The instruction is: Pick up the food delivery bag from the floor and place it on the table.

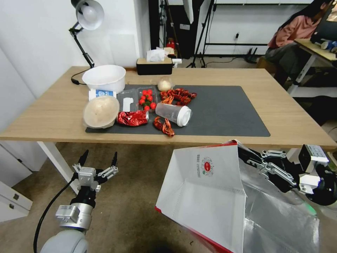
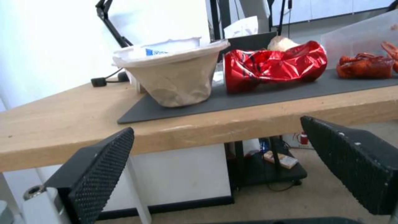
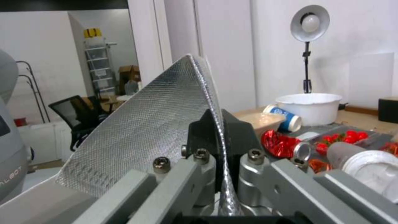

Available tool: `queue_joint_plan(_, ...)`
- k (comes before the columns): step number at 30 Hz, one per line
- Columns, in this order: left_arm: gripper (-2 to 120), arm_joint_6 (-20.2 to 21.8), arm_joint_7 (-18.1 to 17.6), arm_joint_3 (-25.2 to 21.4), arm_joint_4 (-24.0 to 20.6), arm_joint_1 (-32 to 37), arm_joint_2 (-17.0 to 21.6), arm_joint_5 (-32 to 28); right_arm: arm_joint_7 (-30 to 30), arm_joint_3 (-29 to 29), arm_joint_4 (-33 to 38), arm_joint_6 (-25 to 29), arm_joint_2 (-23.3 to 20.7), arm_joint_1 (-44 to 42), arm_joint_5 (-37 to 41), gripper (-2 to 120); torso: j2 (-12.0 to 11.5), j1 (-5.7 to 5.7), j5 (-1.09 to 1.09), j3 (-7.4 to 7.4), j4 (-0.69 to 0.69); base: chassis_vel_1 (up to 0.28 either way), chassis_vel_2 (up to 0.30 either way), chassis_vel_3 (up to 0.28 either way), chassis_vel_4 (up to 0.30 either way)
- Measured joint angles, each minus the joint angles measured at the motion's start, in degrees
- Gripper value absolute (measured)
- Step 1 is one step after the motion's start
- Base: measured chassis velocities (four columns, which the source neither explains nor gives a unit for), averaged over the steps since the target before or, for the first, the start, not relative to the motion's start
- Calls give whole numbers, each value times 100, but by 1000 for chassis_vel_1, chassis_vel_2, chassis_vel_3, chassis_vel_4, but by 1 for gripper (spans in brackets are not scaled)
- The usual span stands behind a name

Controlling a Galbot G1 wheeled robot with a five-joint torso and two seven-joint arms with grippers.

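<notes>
The food delivery bag (image 1: pixel 203 189), white with a red edge and a small round red logo, hangs tilted in front of the table's front edge, its silver foil lining (image 3: pixel 145 130) facing me. My right gripper (image 1: pixel 245 154) is shut on the bag's upper rim, and its dark fingers (image 3: pixel 203 130) pinch the foil edge. My left gripper (image 1: pixel 99 158) stands open and empty over the carpeted floor (image 1: pixel 133 196), below the table (image 1: pixel 52 112) near its front left leg. Its two black pads (image 2: pixel 104 161) frame the table's edge.
The dark grey mat (image 1: pixel 228 112) holds a covered bowl (image 1: pixel 101 111), a crushed red can, a tipped plastic cup (image 1: pixel 173 114), red crayfish (image 1: pixel 177 95) and a tomato tray (image 1: pixel 147 99). Its right half is bare. A white bowl (image 1: pixel 104 78), tissue box (image 1: pixel 154 65) and lamp (image 1: pixel 87 14) stand behind.
</notes>
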Motion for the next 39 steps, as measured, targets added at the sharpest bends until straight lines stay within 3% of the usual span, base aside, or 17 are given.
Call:
queue_joint_plan(33,100,-49,-17,50,42,-25,35,-16,-2,-43,30,-1,88,-33,-64,0,893,388,0,504,0,0,0,0,0)
queue_joint_plan(39,100,-244,225,8,48,-30,47,-155,-3,-35,29,-1,66,-32,-63,0,1041,455,0,585,0,0,0,0,0)
